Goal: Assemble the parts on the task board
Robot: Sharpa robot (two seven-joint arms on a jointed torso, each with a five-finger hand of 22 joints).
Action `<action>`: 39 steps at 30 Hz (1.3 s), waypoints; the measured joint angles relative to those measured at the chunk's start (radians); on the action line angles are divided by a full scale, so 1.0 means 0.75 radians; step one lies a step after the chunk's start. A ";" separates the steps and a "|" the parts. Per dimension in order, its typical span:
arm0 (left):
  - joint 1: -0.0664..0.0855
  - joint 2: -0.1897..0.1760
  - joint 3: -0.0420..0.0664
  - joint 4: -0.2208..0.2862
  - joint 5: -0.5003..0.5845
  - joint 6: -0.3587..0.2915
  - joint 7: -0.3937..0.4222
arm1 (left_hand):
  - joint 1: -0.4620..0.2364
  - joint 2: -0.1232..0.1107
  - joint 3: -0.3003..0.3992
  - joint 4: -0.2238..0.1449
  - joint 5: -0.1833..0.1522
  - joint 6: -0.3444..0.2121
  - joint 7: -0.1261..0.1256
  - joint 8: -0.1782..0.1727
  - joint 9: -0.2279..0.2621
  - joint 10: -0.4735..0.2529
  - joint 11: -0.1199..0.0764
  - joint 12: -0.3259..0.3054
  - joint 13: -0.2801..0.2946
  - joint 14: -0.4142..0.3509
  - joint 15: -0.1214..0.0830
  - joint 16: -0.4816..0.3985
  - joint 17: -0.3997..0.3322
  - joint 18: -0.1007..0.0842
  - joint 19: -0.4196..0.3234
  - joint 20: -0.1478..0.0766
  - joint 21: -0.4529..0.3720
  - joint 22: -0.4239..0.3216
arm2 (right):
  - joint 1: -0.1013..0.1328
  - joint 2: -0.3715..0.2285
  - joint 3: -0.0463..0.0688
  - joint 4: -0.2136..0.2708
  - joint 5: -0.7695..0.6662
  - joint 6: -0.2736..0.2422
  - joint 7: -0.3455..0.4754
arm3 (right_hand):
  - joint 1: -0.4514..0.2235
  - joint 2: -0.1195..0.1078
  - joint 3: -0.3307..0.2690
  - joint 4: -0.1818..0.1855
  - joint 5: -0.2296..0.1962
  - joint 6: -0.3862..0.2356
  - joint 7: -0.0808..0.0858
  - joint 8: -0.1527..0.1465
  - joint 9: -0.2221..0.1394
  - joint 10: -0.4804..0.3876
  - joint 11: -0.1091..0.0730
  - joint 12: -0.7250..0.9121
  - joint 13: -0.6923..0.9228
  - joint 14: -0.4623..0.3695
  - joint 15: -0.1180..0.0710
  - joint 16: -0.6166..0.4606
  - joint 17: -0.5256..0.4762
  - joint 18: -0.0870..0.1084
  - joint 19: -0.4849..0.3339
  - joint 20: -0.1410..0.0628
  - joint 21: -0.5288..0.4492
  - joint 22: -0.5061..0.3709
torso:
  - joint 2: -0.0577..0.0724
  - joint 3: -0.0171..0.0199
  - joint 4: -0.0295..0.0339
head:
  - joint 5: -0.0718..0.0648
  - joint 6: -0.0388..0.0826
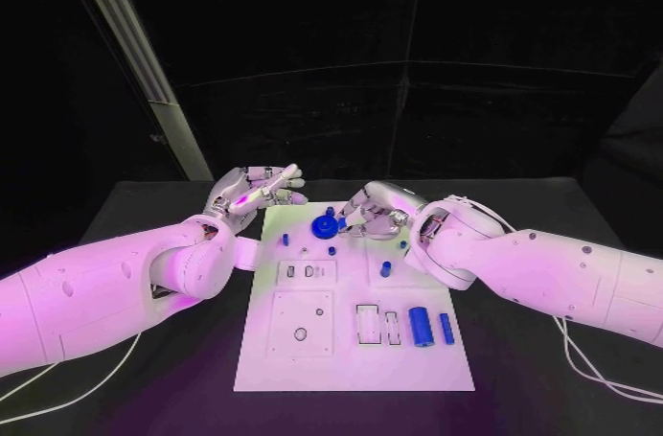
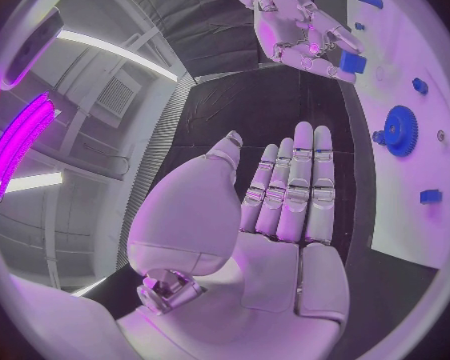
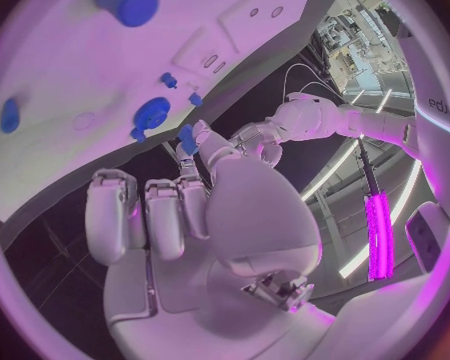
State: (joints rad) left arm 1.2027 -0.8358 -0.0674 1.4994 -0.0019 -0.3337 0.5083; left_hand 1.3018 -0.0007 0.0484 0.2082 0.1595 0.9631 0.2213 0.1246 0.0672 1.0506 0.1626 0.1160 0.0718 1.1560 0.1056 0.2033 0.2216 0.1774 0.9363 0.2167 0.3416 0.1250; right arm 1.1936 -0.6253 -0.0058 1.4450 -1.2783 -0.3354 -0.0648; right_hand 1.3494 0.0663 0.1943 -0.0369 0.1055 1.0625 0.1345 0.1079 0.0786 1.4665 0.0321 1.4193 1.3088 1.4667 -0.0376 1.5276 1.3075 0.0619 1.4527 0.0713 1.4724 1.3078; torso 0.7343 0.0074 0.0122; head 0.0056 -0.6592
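Observation:
The white task board (image 1: 353, 355) lies in the middle of the black table. A blue gear (image 1: 325, 226) stands near its far end, and two blue cylinders (image 1: 420, 327) lie at its near right. My right hand (image 1: 371, 209) hovers over the far end just right of the gear. It pinches a small blue part (image 2: 352, 62), the same part (image 3: 188, 136) showing at its fingertips in the right wrist view. My left hand (image 1: 253, 192) is beyond the board's far left corner, flat, fingers (image 2: 295, 184) straight, holding nothing.
Small blue pegs (image 1: 286, 238) (image 1: 387, 268) stand on the board. Rectangular recesses (image 1: 369, 323) and a plate with a hole (image 1: 302, 332) sit on its near half. A pale post (image 1: 146, 81) rises behind the table on the left. Cables (image 1: 594, 378) trail off at the right.

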 measured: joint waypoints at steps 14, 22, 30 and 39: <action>0.007 0.005 0.000 -0.009 0.005 0.000 0.000 | 0.000 0.000 0.000 0.000 0.000 0.000 0.000 0.000 0.000 0.000 0.000 0.000 0.000 0.000 0.000 0.000 0.000 0.000 0.000 0.000 0.000 0.000 | -0.034 0.115 -0.046 -0.004 -0.166 0.089 -0.121 | -0.026 -0.009 0.016 0.017 0.007 0.000 0.000 -0.010 0.004 0.000 0.000 -0.011 -0.002 0.000 0.000 -0.005 0.000 0.000 0.000 0.000 0.000 -0.004 | -0.001 -0.0009 0.0012 | 0.035 -0.018; 0.008 0.008 0.000 -0.010 0.008 0.000 0.000 | 0.000 0.000 0.000 0.000 0.000 0.000 0.000 0.000 0.000 0.000 0.000 0.000 0.000 0.000 0.000 0.000 0.001 0.000 0.000 0.000 -0.005 -0.001 | -0.050 0.148 -0.050 -0.016 -0.236 0.118 -0.157 | -0.035 -0.018 0.016 0.017 0.007 0.003 0.003 -0.014 0.008 0.000 0.000 -0.011 -0.001 0.000 0.000 -0.005 0.000 0.000 0.000 0.000 0.000 -0.007 | -0.001 -0.0009 0.0033 | 0.044 -0.025; 0.010 0.009 0.000 -0.008 0.010 0.000 0.000 | 0.000 0.000 0.000 0.000 0.000 0.000 0.000 0.000 0.000 0.000 0.000 0.000 0.000 0.000 0.000 0.000 0.001 0.000 0.000 0.000 -0.005 -0.001 | -0.055 0.168 -0.050 -0.030 -0.280 0.138 -0.176 | -0.038 -0.022 0.016 0.017 0.015 0.004 0.003 -0.009 0.004 0.000 0.000 -0.011 -0.001 0.000 0.000 -0.005 0.000 0.000 0.000 0.000 0.000 -0.008 | -0.001 -0.0009 0.0032 | 0.047 -0.033; 0.011 0.010 0.000 -0.008 0.011 0.000 0.000 | 0.000 0.000 0.000 0.000 0.000 0.000 0.000 0.000 0.000 0.000 0.000 0.000 0.000 0.000 0.000 0.000 0.001 0.000 0.000 0.000 -0.005 -0.001 | -0.057 0.181 -0.051 -0.044 -0.310 0.161 -0.187 | -0.040 -0.024 0.016 0.017 0.015 0.005 0.004 -0.009 0.003 0.000 0.000 -0.011 -0.001 0.000 0.000 -0.005 0.000 0.000 0.000 0.000 0.000 -0.008 | -0.002 -0.0004 0.0017 | 0.050 -0.038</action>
State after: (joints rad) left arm 1.2110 -0.8283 -0.0671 1.4936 0.0062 -0.3337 0.5083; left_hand 1.3018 -0.0007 0.0484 0.2082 0.1595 0.9631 0.2213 0.1246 0.0672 1.0506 0.1626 0.1160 0.0718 1.1560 0.1056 0.2033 0.2222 0.1774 0.9363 0.2167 0.3377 0.1241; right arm 1.1505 -0.4897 -0.0438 1.4123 -1.5111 -0.2145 -0.2047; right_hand 1.3195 0.0487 0.2061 -0.0244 0.1168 1.0663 0.1377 0.1012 0.0806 1.4666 0.0322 1.4114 1.3081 1.4668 -0.0374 1.5238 1.3074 0.0619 1.4528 0.0714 1.4724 1.3019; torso 0.7331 0.0071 0.0134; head 0.0430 -0.6879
